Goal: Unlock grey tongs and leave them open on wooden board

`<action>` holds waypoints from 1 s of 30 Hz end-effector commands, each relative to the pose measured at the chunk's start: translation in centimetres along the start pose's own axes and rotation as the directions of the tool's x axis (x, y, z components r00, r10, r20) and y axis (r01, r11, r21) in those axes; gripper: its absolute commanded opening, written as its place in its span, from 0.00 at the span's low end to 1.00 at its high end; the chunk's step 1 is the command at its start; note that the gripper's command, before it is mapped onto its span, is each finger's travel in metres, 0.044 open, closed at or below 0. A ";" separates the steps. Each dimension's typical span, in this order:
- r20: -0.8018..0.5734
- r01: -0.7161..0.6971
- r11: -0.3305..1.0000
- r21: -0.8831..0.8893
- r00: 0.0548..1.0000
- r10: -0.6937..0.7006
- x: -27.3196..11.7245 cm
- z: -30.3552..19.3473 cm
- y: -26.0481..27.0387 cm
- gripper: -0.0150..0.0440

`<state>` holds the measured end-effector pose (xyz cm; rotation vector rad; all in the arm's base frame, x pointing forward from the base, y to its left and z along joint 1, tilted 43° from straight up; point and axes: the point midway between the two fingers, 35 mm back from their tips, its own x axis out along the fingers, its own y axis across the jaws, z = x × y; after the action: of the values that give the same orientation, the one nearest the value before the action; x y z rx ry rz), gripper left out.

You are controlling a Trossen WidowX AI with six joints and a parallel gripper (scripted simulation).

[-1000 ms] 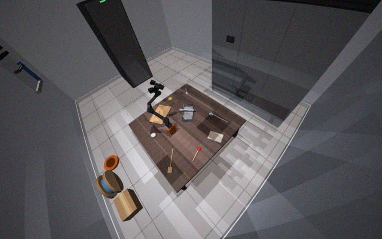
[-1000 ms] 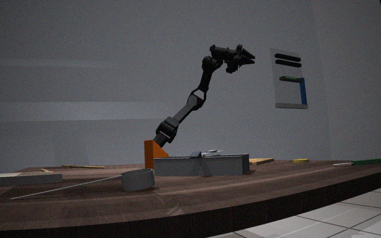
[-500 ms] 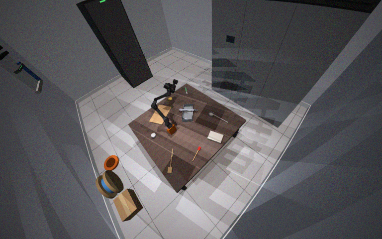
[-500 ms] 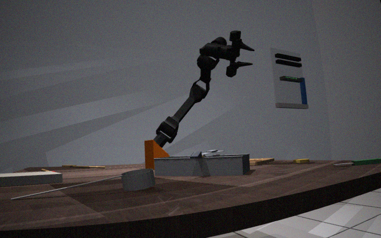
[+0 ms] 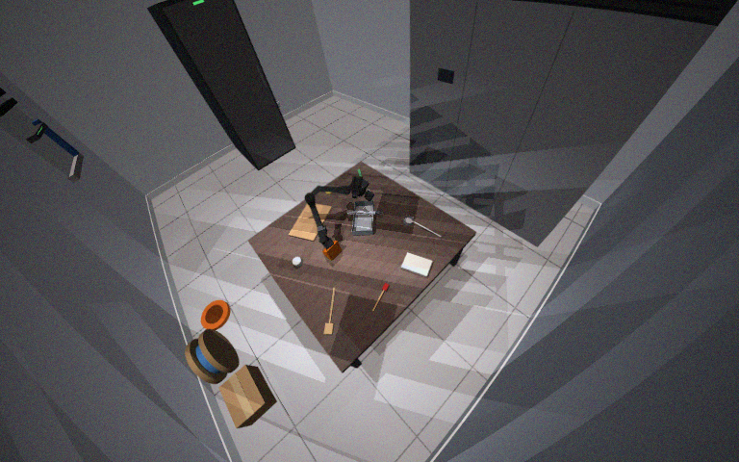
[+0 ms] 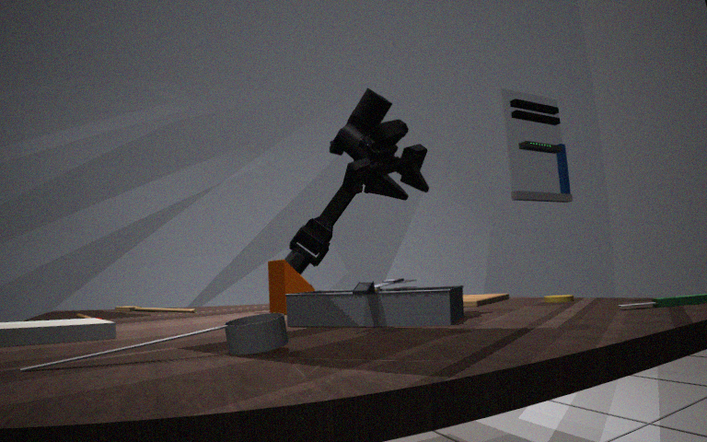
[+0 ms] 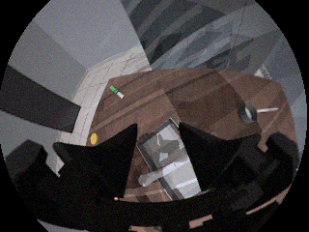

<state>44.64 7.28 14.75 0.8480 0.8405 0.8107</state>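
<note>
"Where are the tongs?"

"Lying across the roasting tin, untouched; the gripper hangs well above them, fingers partly apart with nothing between."

"So the reach comes next?"

"I'd judge so; it should come straight down over the tin, line the fingers across the two arms, and grip where a squeeze will press them together; too near the tips and they may pivot when turned tips-down."

"What does each view give you?"

"The wrist view shows the tongs framed between the dark fingers; the side view alone shows how high the gripper hangs; from above you also see the wooden board beside the tin, half hidden behind it from the side."
</note>
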 end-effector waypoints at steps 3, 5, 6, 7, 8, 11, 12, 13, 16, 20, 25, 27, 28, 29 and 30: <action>-0.188 0.145 0.823 0.549 0.981 -0.047 2.1 -7.0 -5.8 0.69; -0.259 0.222 0.679 0.700 0.965 -0.048 2.4 -9.8 -7.4 0.69; -0.286 0.253 0.613 0.748 0.957 -0.046 2.5 -10.8 -7.9 0.69; -0.303 0.273 0.570 0.775 0.952 -0.044 2.6 -11.5 -8.2 0.69; -0.308 0.279 0.556 0.783 0.950 -0.043 2.6 -11.7 -8.3 0.69; -0.308 0.279 0.556 0.783 0.950 -0.043 2.6 -11.7 -8.3 0.69; -0.308 0.279 0.556 0.783 0.950 -0.043 2.6 -11.7 -8.3 0.69; -0.308 0.279 0.556 0.783 0.950 -0.043 2.4 -11.9 -8.3 0.69; -0.308 0.278 0.556 0.784 0.950 -0.041 2.0 -12.3 -8.4 0.69; -0.308 0.278 0.556 0.784 0.950 -0.041 2.0 -12.3 -8.4 0.69; -0.309 0.279 0.556 0.783 0.950 -0.042 2.4 -12.4 -8.5 0.69; -0.310 0.281 0.556 0.783 0.950 -0.043 2.7 -12.5 -8.6 0.69; -0.310 0.281 0.556 0.782 0.950 -0.044 2.9 -12.5 -8.6 0.69; -0.310 0.282 0.556 0.782 0.950 -0.044 3.0 -12.6 -8.6 0.69; -0.311 0.282 0.556 0.782 0.949 -0.045 3.2 -12.6 -8.6 0.69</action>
<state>37.44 9.57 1.71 1.4822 1.5622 0.3171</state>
